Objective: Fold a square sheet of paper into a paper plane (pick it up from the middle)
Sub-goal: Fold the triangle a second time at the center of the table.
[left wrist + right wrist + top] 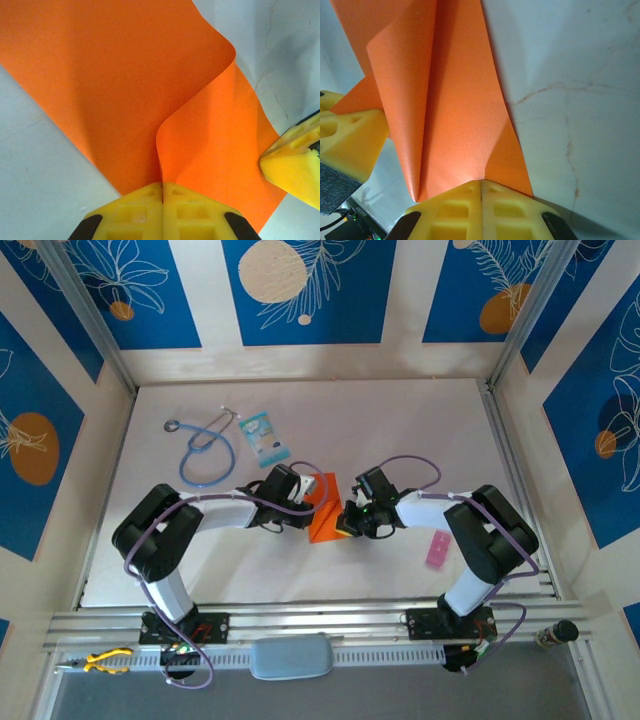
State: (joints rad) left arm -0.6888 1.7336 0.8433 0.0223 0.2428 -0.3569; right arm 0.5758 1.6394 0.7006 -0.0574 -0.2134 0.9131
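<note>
left gripper (162, 192): its 2 yellow fingers are pressed together, pinching the near edge of the square sheet of paper (125, 75). at the pinch point the paper rises into a curved ridge that runs away from the fingers. 1 layer bends over the other.

right gripper (481, 189): its 2 yellow fingers are pressed together, pinching the opposite edge of the same sheet. from this side the paper shows 1 long crease running away from the fingers, with a flap standing up only on the left side of it.

position of the sheet: in the top view it sits between the 2 grippers, over the middle of the table (400, 420), toward the near half. each wrist view shows the other gripper's yellow finger just beside the paper's edge. whether the sheet's underside rests on the table cannot be told.

other items on the table:
- stethoscope (205, 450), far left, well apart from the sheet.
- light-blue packet (265, 437), just beside the stethoscope.
- pink strip (438, 551), lying flat near the right arm.
</note>
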